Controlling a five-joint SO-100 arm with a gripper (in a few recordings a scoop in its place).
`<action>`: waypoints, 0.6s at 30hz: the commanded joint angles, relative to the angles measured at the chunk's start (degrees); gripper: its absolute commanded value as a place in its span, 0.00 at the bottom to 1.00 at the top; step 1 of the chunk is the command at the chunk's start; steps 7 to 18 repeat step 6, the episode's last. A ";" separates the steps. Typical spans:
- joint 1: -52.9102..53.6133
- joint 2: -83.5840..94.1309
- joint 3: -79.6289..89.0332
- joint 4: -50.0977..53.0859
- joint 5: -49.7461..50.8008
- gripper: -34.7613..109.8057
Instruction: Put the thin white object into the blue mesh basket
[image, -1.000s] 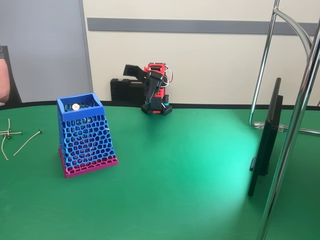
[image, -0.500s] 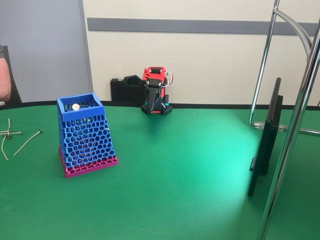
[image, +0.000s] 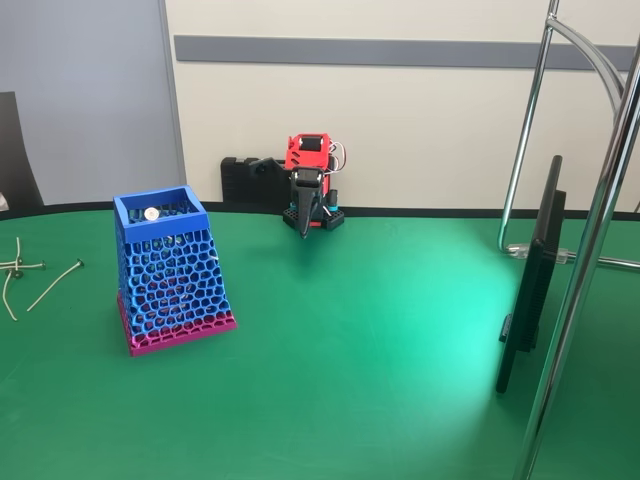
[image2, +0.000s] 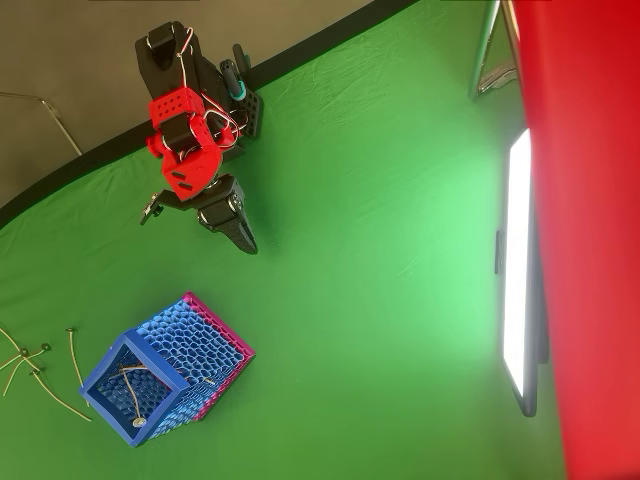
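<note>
The blue mesh basket (image: 168, 275) (image2: 200, 345) stands on its magenta base at the left of the green table. Inside it lies a thin white object (image2: 132, 398), slender and pale, with a small round white end (image: 151, 213) showing just under the blue rim. My gripper (image: 302, 228) (image2: 248, 243) hangs point-down close to the arm's red and black base at the back of the table. It is shut with nothing in it and stands well apart from the basket.
Several thin greyish bent sticks (image: 20, 268) (image2: 25, 362) lie in a loose cluster left of the basket, one longer stick (image: 55, 285) slightly apart. A lit white panel with a black back and chrome poles (image: 590, 250) occupy the right side.
The arm has folded down from a raised pose until the gripper points at the table by its base. A person's arm at the left edge has gone from view.
</note>
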 joint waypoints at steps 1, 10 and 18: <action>0.18 0.44 0.44 0.35 0.70 0.24; 0.18 0.44 0.44 0.44 0.53 0.24; 0.18 0.44 0.44 0.44 0.53 0.24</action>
